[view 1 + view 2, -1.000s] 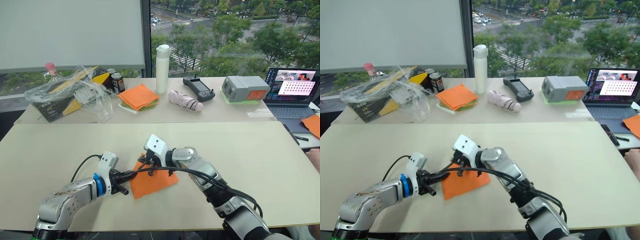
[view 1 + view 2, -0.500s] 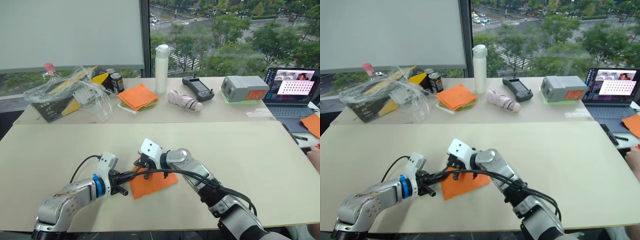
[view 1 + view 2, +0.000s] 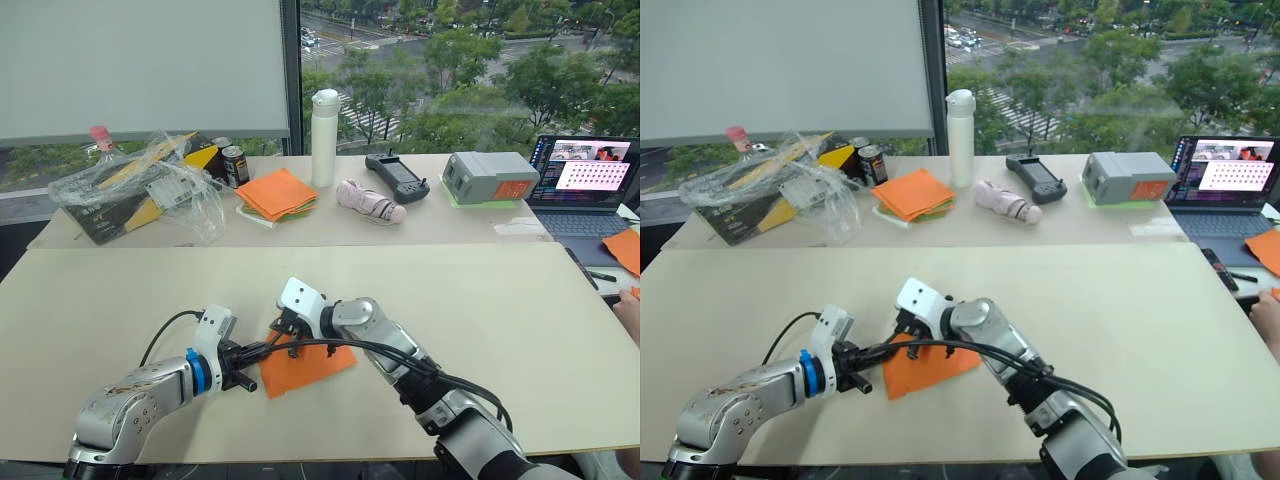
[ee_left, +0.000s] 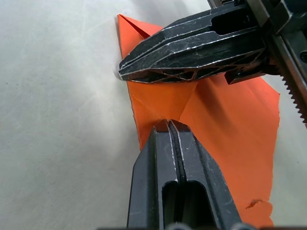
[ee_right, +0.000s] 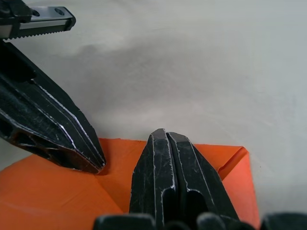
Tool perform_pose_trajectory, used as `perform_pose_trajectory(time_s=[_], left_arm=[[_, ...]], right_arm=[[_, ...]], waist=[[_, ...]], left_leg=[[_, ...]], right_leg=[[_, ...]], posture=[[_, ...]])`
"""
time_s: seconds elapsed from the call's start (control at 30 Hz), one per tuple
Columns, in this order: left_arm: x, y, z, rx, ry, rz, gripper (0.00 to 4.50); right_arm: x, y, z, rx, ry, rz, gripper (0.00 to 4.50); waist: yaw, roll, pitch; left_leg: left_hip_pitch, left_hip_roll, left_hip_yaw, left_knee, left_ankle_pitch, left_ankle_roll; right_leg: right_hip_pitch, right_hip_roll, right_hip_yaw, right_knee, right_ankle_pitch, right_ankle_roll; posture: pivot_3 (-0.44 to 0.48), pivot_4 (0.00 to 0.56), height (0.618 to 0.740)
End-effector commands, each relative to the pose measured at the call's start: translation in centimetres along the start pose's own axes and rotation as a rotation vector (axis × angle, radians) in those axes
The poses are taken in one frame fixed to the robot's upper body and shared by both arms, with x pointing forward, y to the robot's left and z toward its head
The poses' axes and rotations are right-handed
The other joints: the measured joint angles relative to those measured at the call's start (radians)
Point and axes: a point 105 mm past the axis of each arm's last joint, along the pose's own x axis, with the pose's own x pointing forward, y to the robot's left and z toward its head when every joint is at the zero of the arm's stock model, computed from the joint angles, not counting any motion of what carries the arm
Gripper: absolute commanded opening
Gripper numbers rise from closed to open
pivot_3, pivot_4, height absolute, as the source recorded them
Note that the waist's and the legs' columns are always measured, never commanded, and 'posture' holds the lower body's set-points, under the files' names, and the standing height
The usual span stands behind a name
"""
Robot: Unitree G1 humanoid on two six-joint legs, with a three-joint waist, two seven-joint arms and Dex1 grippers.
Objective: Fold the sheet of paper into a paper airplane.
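Left eye view: the sheet of paper (image 3: pixel 305 365) lies flat on the tabletop (image 3: pixel 480 320) towards its near edge, partly creased; left gripper (image 3: pixel 268 347) and right gripper (image 3: pixel 290 340) meet over its far left part. Left wrist view: jaws pressed together, tips on the paper at a crease. Right wrist view: jaws together, resting on the folded edge.

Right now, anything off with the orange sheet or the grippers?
The sheet of paper has a small tear at one edge, away from both grippers. It lies askew on the table, one corner folded over. Left gripper and right gripper are shut, tips pressing it down.
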Motion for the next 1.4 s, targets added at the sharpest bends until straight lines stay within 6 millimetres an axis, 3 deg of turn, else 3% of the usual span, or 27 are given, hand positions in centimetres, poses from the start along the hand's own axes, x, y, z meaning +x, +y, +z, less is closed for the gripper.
perform_pose_trajectory(time_s=[0.03, 0.5, 0.87, 1.4], left_arm=[[0.2, 0.4, -1.9, -0.046, 0.071, 0.024, 0.02], [0.0, 0.4, -1.8, -0.043, 0.075, 0.022, 0.02], [0.1, 0.4, -1.6, -0.037, 0.077, 0.018, 0.02], [0.4, 0.4, -1.0, -0.039, 0.057, 0.024, 0.02]], right_arm=[[-0.1, -1.0, -0.3, -0.003, 0.016, -0.052, 0.00], [-0.9, -2.8, -1.1, 0.037, 0.022, -0.127, 0.00], [-0.6, -3.0, -1.6, 0.046, 0.042, -0.151, 0.00], [-1.0, -0.6, -3.5, 0.021, 0.122, -0.037, 0.00]], waist=[[0.000, 0.000, 0.000], [0.002, 0.000, 0.000], [0.002, 0.000, 0.000], [0.013, 0.000, 0.000]], left_leg=[[0.000, 0.000, 0.000, 0.000, 0.000, 0.000], [0.000, 0.000, 0.000, 0.000, 0.000, 0.000], [0.001, 0.000, 0.000, 0.000, 0.000, 0.000], [0.001, 0.000, 0.001, 0.000, 0.000, 0.000]], right_leg=[[0.000, 0.000, 0.000, 0.000, 0.000, 0.000], [0.000, 0.000, 0.000, 0.000, 0.000, 0.000], [0.001, 0.000, 0.000, 0.000, 0.000, 0.000], [0.001, 0.000, 0.000, 0.000, 0.000, 0.000]], posture=[[0.000, 0.150, 0.740], [0.000, 0.150, 0.740], [0.000, 0.150, 0.740], [0.000, 0.150, 0.740]])
